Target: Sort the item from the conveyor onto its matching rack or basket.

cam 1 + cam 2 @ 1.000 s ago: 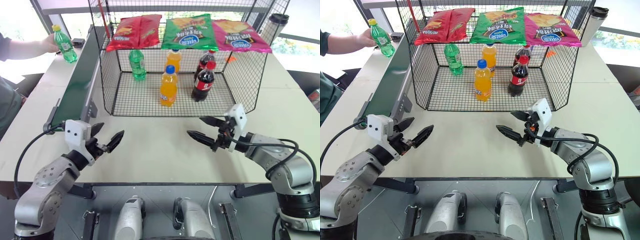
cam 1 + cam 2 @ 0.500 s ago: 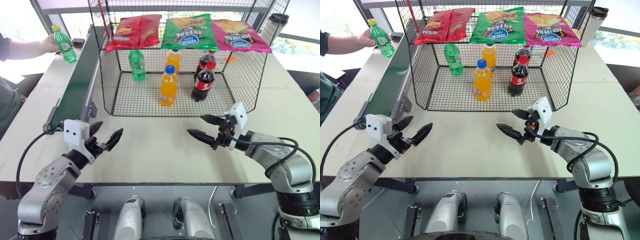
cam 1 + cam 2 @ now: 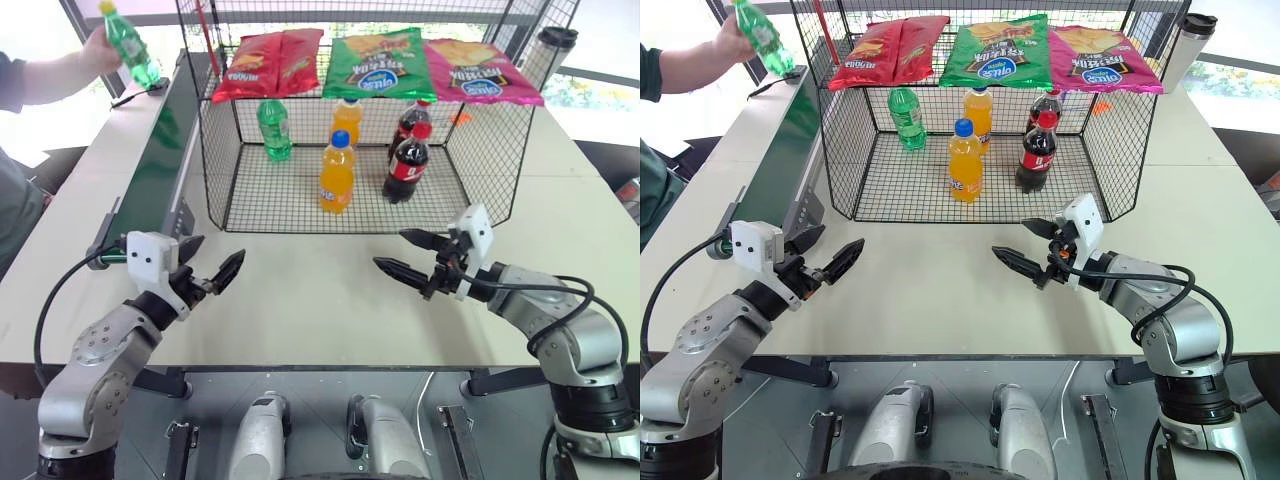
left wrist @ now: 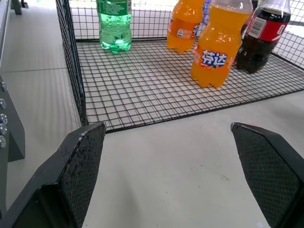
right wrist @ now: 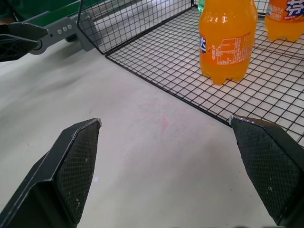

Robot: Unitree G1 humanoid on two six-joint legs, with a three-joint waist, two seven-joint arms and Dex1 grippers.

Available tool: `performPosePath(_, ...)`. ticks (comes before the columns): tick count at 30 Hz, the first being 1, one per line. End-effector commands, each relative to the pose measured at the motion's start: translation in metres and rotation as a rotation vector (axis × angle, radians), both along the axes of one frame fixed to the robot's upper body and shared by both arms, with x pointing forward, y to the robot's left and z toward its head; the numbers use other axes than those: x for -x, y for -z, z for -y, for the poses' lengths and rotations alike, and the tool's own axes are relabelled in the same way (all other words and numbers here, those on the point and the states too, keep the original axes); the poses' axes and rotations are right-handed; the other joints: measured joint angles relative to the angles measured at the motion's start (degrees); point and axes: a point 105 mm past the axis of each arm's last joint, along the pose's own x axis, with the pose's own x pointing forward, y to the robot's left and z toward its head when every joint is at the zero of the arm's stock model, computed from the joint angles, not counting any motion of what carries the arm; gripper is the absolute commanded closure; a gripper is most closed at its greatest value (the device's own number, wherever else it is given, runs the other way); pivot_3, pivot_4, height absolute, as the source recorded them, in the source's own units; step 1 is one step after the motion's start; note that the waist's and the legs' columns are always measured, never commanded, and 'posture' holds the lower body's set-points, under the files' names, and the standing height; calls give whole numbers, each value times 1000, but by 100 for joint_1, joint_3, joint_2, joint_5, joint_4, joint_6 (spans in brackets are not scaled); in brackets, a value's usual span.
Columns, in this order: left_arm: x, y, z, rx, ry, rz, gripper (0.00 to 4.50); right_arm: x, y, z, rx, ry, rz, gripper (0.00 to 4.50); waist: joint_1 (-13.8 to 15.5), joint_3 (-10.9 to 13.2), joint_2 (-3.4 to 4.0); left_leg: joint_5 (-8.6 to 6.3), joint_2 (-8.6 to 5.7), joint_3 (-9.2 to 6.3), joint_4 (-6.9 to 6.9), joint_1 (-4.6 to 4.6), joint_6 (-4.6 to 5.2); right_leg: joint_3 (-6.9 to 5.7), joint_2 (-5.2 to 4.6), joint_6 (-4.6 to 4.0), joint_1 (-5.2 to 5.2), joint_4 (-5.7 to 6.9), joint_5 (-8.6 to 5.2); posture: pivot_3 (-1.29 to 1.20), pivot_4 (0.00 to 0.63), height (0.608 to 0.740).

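Note:
A person's hand holds the item, a green bottle with a yellow cap, tilted in the air above the far end of the conveyor. The dark-green belt runs along the left side of the black wire-mesh basket. My left gripper hovers open over the table just past the belt's near end, nothing between its fingers. My right gripper is open and empty too, in front of the basket's right half. Both are far from the item.
Inside the basket stand a green bottle with a green cap, two orange soda bottles and two cola bottles. Three chip bags lie on its flat top. A dark tumbler stands at the far right.
The person's hand has lifted the item up and slightly right, from low beside the belt's far end to high above it. Both grippers stayed where they were, open.

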Motion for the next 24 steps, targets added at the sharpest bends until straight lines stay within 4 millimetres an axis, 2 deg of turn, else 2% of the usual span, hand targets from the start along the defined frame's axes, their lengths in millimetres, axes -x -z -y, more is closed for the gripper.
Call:
performPosePath(1, 3, -14, 2, -14, 0, 64, 97, -1, -11, -3, -8, -12, 52, 0, -1, 0, 0, 0, 0, 0, 0, 0, 0, 0, 0, 0, 0, 0, 0, 0, 150, 740)
performPosePath(14, 4, -14, 3, -17, -16, 64, 97, -3, -12, -2, 0, -9, 54, 0, 0, 0, 0, 1, 0, 0, 0, 0, 2, 0, 0, 0, 0, 0, 0, 0, 150, 740)
performPosePath(17, 3, -19, 2, -11, -29, 82, 97, -3, -12, -1, 2, -10, 53, 0, 0, 0, 0, 1, 0, 0, 0, 0, 2, 0, 0, 0, 0, 0, 0, 0, 150, 740)
performPosePath(19, 1, -28, -1, -15, -55, 111, 97, -4, -13, 0, 6, -10, 54, 0, 3, 0, 0, 1, 0, 0, 0, 0, 2, 0, 0, 0, 1, 0, 0, 0, 150, 740)
performPosePath(22, -2, -48, -18, -97, -165, 190, 97, -6, -17, 3, 23, -13, 64, 0, 1, 0, 0, 5, 0, 0, 0, 0, 8, 0, 1, 0, 1, 1, 1, 0, 150, 740)
performPosePath(24, -4, -64, -37, -123, -273, 246, 97, -4, -27, 1, 18, -45, 78, 0, 1, 0, 0, 6, -1, -1, 0, 1, 9, 0, 2, 0, 1, 3, 1, 0, 150, 740)
